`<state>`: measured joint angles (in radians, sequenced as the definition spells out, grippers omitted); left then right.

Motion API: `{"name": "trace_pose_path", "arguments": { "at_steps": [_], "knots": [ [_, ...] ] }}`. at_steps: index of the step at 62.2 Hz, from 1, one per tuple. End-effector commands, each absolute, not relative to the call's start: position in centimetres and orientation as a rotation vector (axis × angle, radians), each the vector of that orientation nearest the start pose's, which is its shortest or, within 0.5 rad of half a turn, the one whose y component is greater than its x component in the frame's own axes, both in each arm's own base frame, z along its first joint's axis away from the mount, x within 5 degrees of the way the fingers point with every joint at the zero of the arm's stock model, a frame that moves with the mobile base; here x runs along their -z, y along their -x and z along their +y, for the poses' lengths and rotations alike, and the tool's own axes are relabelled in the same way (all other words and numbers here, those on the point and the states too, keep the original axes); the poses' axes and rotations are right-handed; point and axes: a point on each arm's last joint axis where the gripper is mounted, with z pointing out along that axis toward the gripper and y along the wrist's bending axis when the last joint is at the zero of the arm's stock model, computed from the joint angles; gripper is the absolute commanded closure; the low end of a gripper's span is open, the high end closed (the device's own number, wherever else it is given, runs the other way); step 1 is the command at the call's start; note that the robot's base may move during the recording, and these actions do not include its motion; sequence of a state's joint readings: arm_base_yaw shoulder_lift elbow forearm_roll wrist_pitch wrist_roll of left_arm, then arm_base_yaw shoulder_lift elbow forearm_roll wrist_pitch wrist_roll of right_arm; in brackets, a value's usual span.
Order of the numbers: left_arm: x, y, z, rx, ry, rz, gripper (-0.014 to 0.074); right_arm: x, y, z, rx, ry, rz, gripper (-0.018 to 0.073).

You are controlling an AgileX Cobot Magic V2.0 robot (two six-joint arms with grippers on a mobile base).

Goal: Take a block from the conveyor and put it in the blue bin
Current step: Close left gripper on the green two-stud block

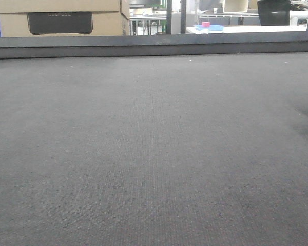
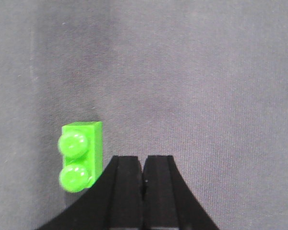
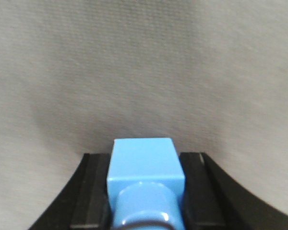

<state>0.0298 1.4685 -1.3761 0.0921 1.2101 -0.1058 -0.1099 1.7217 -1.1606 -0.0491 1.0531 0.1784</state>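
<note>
Left wrist view: green block (image 2: 80, 155) just beside the clenched, empty left hand (image 2: 144, 162).
Probably light, stiff, smooth plastic; pinch its flat sides. Right hand (image 3: 144, 166) grasps a blue block (image 3: 143, 152).

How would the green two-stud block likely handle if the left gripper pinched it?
The green block looks like rigid moulded plastic, so it probably won't deform. Its glossy studs hint at slipperiness. Flat sides on the conveyor suggest it won't roll.

Beyond the conveyor's (image 1: 154, 154) far rail (image 1: 154, 45), a cardboard box (image 1: 13, 24) bears a dark panel (image 1: 59, 22) with one line of pale lettering, too blurred to read. It is the only writing seen.
</note>
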Motion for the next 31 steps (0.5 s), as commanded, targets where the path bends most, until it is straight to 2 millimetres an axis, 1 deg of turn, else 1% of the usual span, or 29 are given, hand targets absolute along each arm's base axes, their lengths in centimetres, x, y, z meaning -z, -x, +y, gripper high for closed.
{"name": "trace_pose_path", "arguments": {
  "at_steps": [1, 5, 10, 15, 20, 25, 31],
  "knots": [
    [-35.2, -29.1, 3.0, -0.114, 0.232, 2.753, 0.0707, -22.0, -30.9, -4.2, 0.105, -0.396, 3.08, 0.0719],
    [-35.4, -28.9, 4.5, -0.13, 0.279, 2.743, 0.0707, -22.8, -30.6, -4.1, 0.084, -0.405, 3.059, 0.072],
    [-35.3, -28.7, 5.9, -0.127, 0.309, 2.747, 0.0707, -24.0, -30.1, -3.9, 0.056, -0.413, 3.023, 0.072],
    [-35.0, -28.5, 6.5, -0.142, 0.333, 2.756, 0.0707, -25.1, -29.8, -3.8, 0.048, -0.407, 2.976, 0.072],
    [-34.5, -28.3, 6.8, -0.188, 0.289, 2.782, 0.0707, -26.1, -29.5, -3.6, 0.023, -0.411, 2.931, 0.072],
    [-33.3, -28.1, 6.7, -0.21, 0.206, 2.836, 0.0707, -26.7, -29.3, -3.5, 0.014, -0.402, 2.904, 0.072],
    [-31.2, -27.5, 6.1, -0.184, 0.092, 2.92, 0.0694, -26.7, -29.3, -3.5, 0.014, -0.377, 2.903, 0.072]
  ]
}}
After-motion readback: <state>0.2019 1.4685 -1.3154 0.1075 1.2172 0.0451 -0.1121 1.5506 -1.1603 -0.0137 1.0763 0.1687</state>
